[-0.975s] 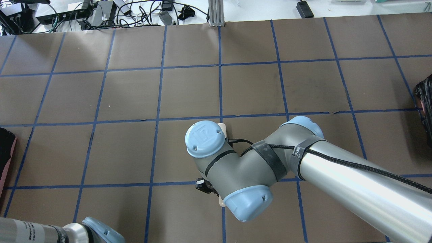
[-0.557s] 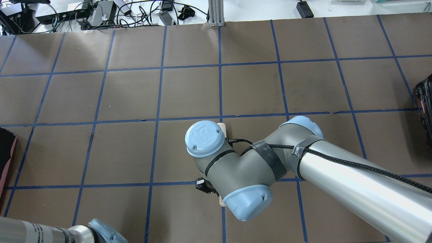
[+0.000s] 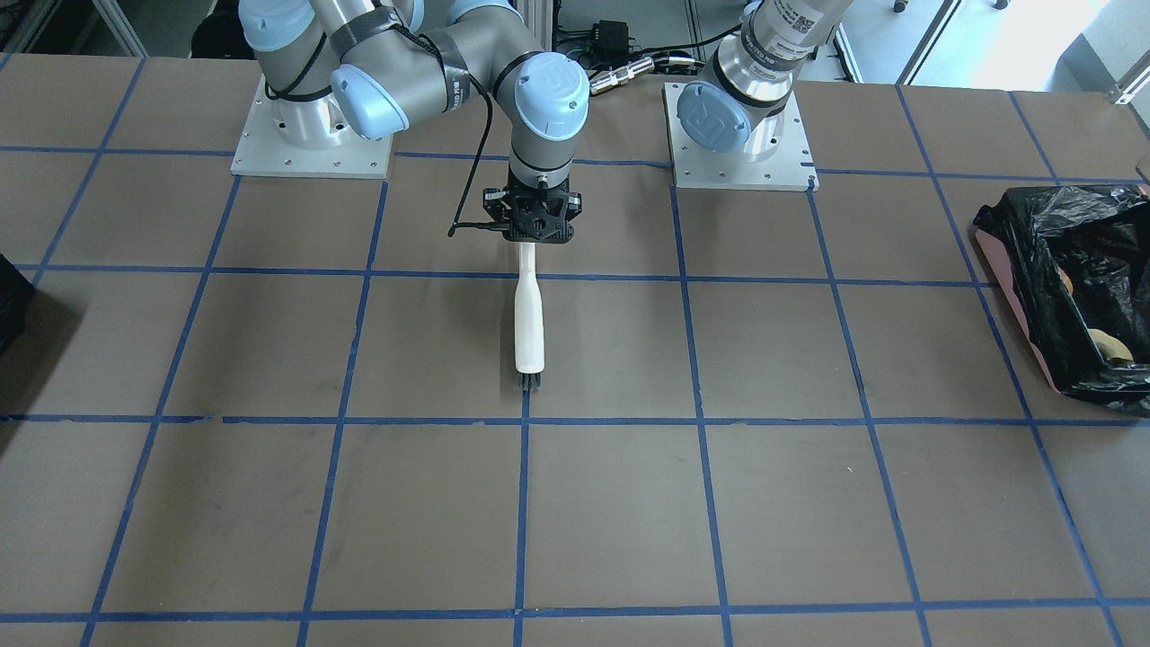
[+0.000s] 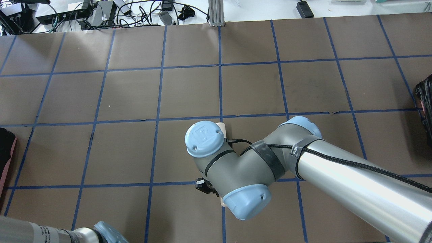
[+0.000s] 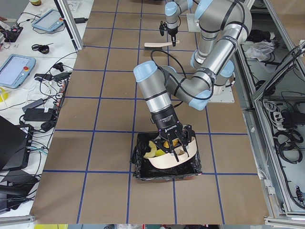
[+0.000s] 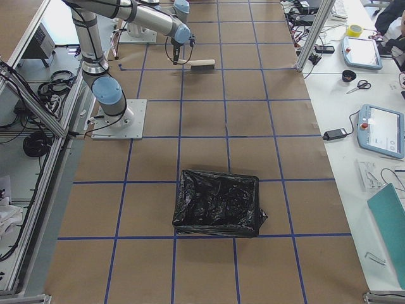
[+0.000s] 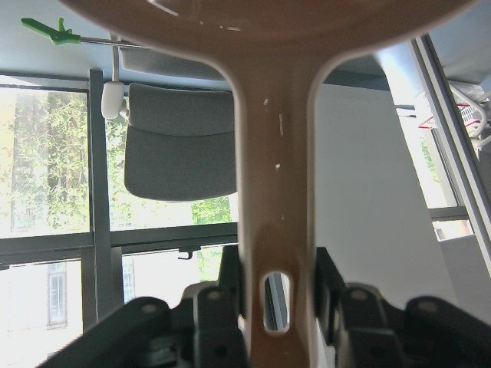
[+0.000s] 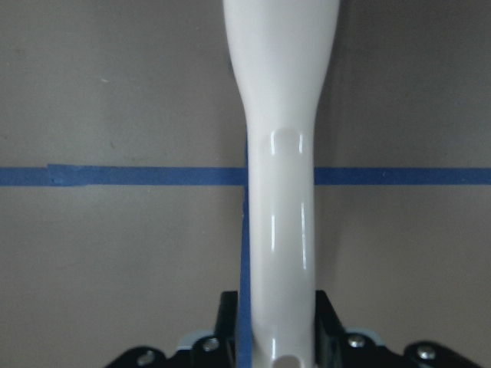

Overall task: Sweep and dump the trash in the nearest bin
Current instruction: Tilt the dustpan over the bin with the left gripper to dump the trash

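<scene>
**Now: dustpan [image 5: 167, 162] tipped in the left bin [image 5: 162, 175], brush [image 3: 529, 323] held at mid-worktop**

On the near arm in the left-end view, the left gripper [image 7: 276, 284] is clamped on the dustpan's handle, one finger on each side. Its wrist camera looks up past that handle at windows [image 7: 46, 169] and a grey chair [image 7: 180, 142]. The dustpan hangs tilted inside the mouth of the bin. This bin stands at the left end of the worktop [image 3: 269, 359], its crinkled black liner rising round the dustpan.

Yellow pieces of trash [image 5: 152, 151] show within the liner, just beyond the dustpan's rim and under the gripper. The dustpan and the gripper hide the rest of the bin's inside, so I cannot tell whether the pieces lie on the bag or on the dustpan.

The right gripper [image 3: 529, 238] is closed on the thin end of the brush handle. The brush is level and low near the middle of the worktop, along a blue tape line [image 3: 522, 503]. Its bristle end points away from the robot, well apart from the bin. Whether the bristles touch the worktop cannot be told. From overhead the right arm [image 4: 236, 162] covers nearly all of the brush; only its white far tip and a bit of the handle's near end peek out past the wrist.

A second bin [image 6: 218, 231], also black-lined, stands at the right end, apart from both arms. Pendants [image 6: 381, 130] lie on the bench beyond the far edge.
</scene>
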`<control>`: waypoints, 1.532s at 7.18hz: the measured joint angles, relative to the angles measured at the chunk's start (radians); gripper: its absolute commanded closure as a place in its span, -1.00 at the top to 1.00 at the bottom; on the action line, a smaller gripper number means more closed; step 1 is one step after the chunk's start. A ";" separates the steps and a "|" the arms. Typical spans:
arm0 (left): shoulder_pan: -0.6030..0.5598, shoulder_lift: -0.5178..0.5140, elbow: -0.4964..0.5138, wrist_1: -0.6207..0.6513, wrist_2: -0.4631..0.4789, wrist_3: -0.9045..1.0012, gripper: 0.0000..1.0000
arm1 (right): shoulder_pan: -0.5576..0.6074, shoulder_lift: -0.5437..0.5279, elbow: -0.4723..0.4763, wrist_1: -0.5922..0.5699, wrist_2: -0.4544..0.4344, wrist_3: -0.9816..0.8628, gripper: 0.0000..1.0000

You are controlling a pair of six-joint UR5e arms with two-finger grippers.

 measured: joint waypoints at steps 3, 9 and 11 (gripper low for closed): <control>-0.011 0.006 -0.014 0.044 0.014 0.063 -1.00 | 0.000 0.004 -0.003 -0.001 0.001 -0.002 0.64; -0.122 0.007 -0.011 0.048 -0.081 -0.057 -1.00 | 0.000 0.004 -0.009 -0.009 -0.006 -0.003 0.81; -0.183 0.016 -0.012 -0.033 -0.175 -0.266 -1.00 | -0.009 -0.007 -0.045 -0.003 -0.011 -0.013 0.99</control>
